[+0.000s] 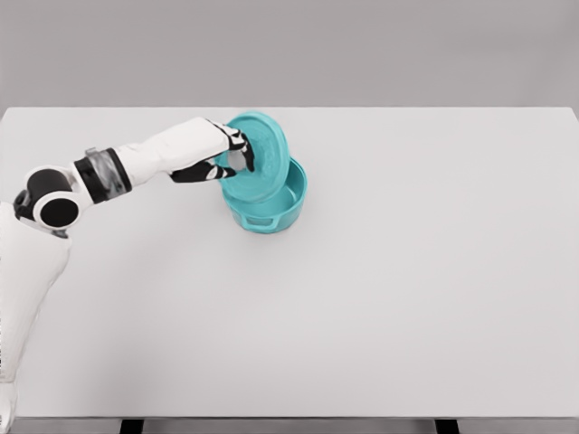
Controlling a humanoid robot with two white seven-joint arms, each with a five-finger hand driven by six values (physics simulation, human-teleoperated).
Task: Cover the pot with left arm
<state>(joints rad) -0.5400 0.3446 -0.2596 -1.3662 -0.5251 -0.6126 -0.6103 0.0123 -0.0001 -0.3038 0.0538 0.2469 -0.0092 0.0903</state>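
A teal pot was seen standing on the white table, left of the table's middle and toward its far edge, with 1 small handle visible on the near side of its wall. A teal lid of the same colour was held tilted over the pot: its right edge was raised, with its top face tipped to the left toward the hand, so that the pot's opening was left partly uncovered at the near right. The left hand was closed on the lid from the left, with dark-jointed fingers curled across the lid's top face near its centre, at its grey knob. A thumb or lower finger was seen on the lid's top side, closing on the grey knob. The left arm was seen reaching in from the lower left, with its white forearm stretched across the table toward the pot and a black-and-grey wrist joint visible behind the hand. The right arm was not shown anywhere in the head view. The table's surface was shown as plain white under a grey backdrop.
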